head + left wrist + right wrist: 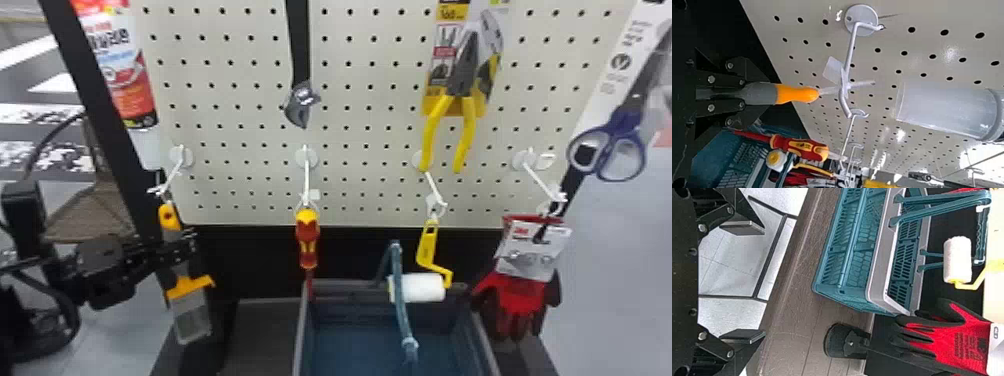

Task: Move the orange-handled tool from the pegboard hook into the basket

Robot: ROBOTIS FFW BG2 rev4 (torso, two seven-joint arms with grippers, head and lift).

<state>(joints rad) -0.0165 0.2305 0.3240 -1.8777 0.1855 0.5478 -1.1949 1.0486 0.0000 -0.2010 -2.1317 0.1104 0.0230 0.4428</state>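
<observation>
At the pegboard's lower left, my left gripper [181, 247] is shut on the grey middle of the orange-handled tool [168, 216]. The tool hangs upright, its broad blade below the fingers, its loop at the far-left hook [172, 175]. In the left wrist view the gripper [744, 94] clasps the grey part, and the tool's orange end [797, 94] points to the hook [844, 88], joined by a clear loop. The basket [300, 335] stands right of the tool, lower down. My right gripper [764, 282] is open and holds nothing, off to the side of the basket [873, 262].
A red-yellow screwdriver [307, 240] hangs between tool and basket, its shaft reaching the basket's back-left corner. The basket's handle [398, 295] stands up beside a white roller [422, 287]. Red gloves [520, 300] hang right of it. A grey shelf surface [260, 335] lies left of the basket.
</observation>
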